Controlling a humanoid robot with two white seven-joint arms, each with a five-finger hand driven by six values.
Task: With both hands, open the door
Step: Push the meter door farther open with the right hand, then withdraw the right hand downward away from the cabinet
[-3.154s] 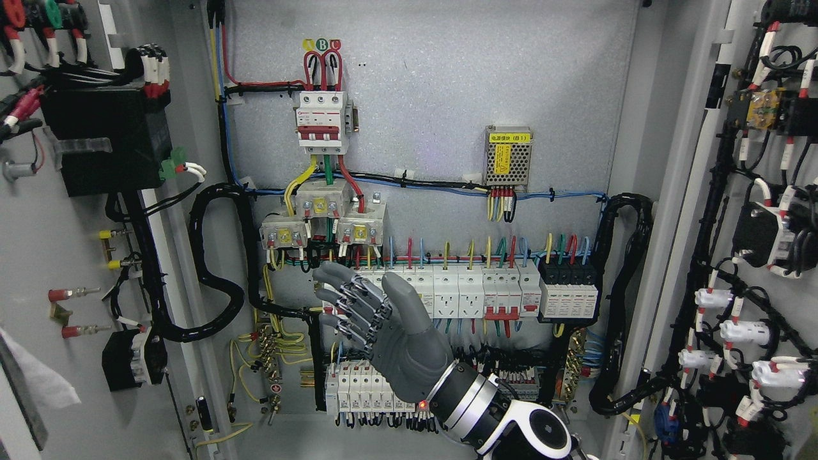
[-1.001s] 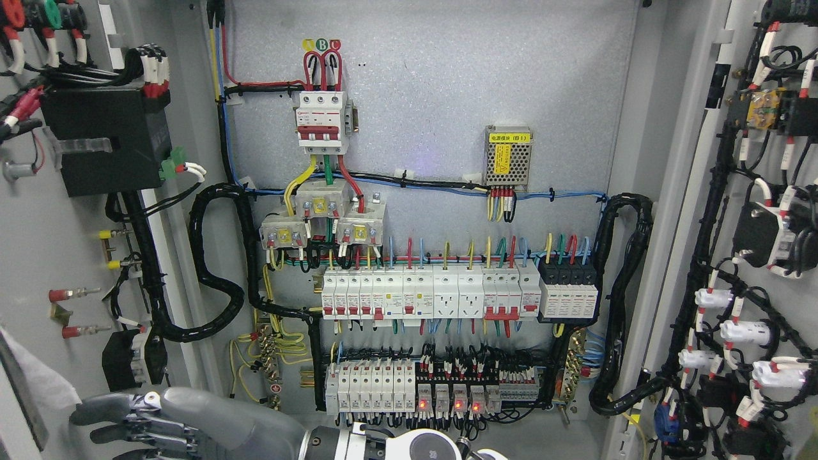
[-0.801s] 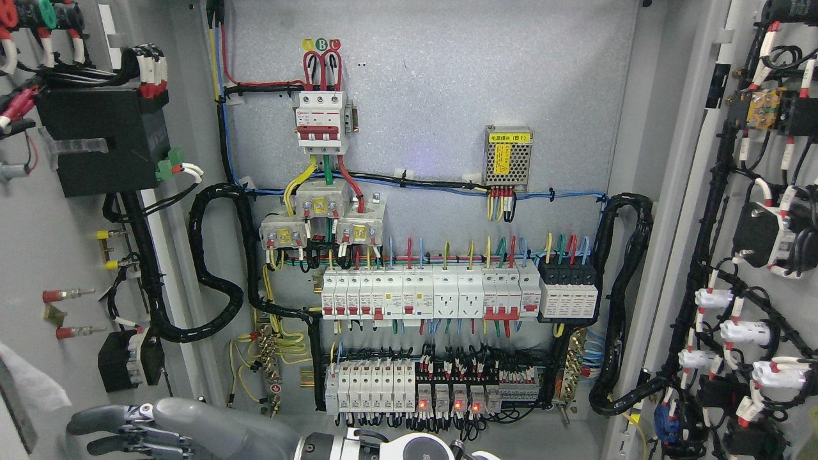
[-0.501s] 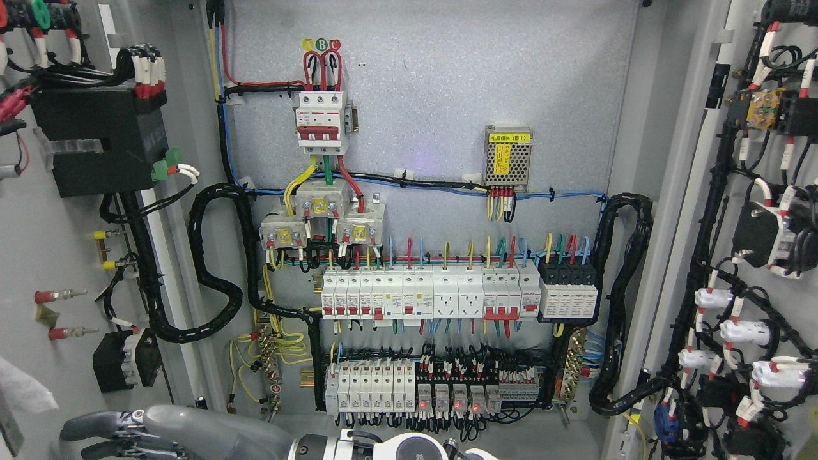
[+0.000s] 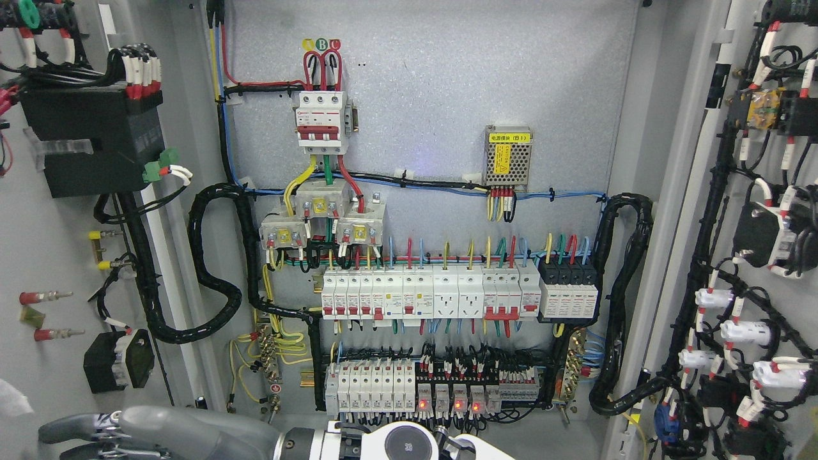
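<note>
The cabinet stands open. Its left door (image 5: 45, 255), swung out at the picture's left, carries a black box (image 5: 89, 140) and wiring on its inner face. The right door (image 5: 744, 185) stands swung out at the right edge with wired parts on it. My right arm crosses the bottom edge from right of the middle. Its grey hand (image 5: 96, 433) lies low at the left door, fingers (image 5: 64, 427) stretched out leftward and holding nothing. Whether they touch the door I cannot tell. No left hand shows.
The back panel holds a red-and-white main breaker (image 5: 323, 121), a row of white breakers (image 5: 422, 294), relays with red lights (image 5: 447, 402) and a small power supply (image 5: 509, 156). Black cable conduits (image 5: 217, 281) loop at both sides.
My right hand left the breaker row, dropped to the lower left and slid further left. The left door has swung steadily leftward, its parts shifting toward the picture's edge.
</note>
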